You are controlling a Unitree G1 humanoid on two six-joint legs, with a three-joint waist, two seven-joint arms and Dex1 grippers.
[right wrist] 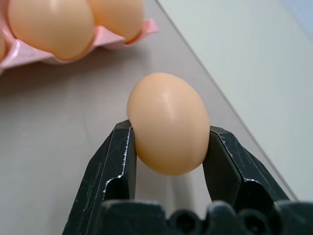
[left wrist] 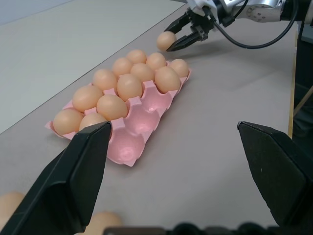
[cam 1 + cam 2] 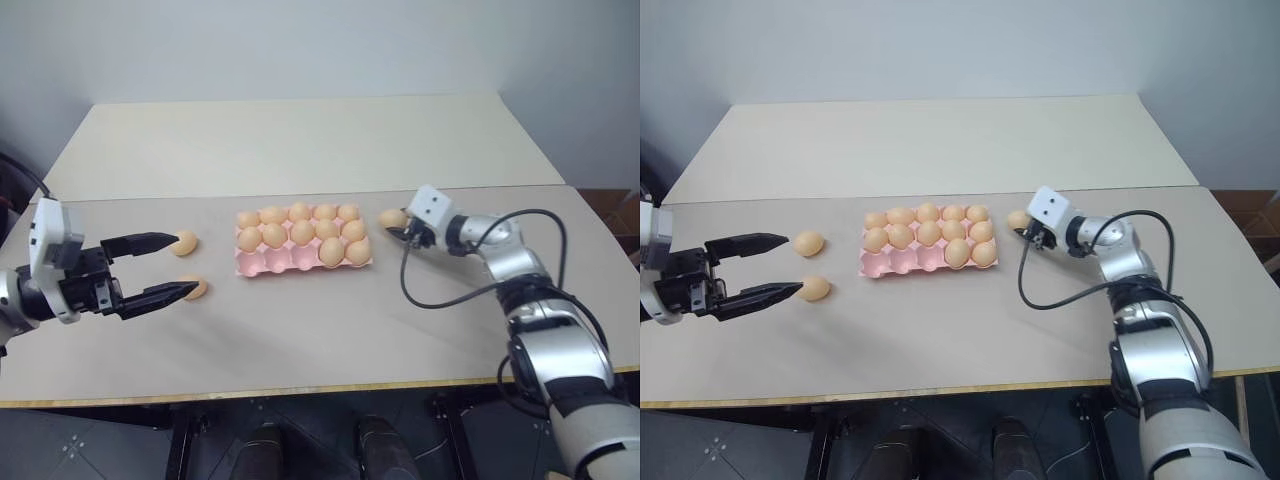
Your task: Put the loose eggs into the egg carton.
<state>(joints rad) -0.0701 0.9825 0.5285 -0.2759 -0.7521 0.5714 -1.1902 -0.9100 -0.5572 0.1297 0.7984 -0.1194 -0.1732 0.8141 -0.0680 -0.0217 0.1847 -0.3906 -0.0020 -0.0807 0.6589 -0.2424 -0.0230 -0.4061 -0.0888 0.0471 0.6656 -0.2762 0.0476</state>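
Risk here sits with the right claw (image 1: 168, 134), whose two black fingers are clamped on one egg (image 1: 168, 122) low on its sides; too hard a squeeze could crack the shell, and so shallow a hold could let it roll out on the way over. The pink carton (image 3: 262, 262) lies just beside this claw, its near row holding only two eggs, three cups still empty. The left claw (image 3: 180, 267) hangs wide and holds nothing, with two more loose eggs (image 3: 810, 243) on the desk (image 3: 320, 330) right at its fingertips. The right wrist view shows the fingers' contact on the shell, which the head views leave too small to judge; the left wrist view shows the empty cups plainly.
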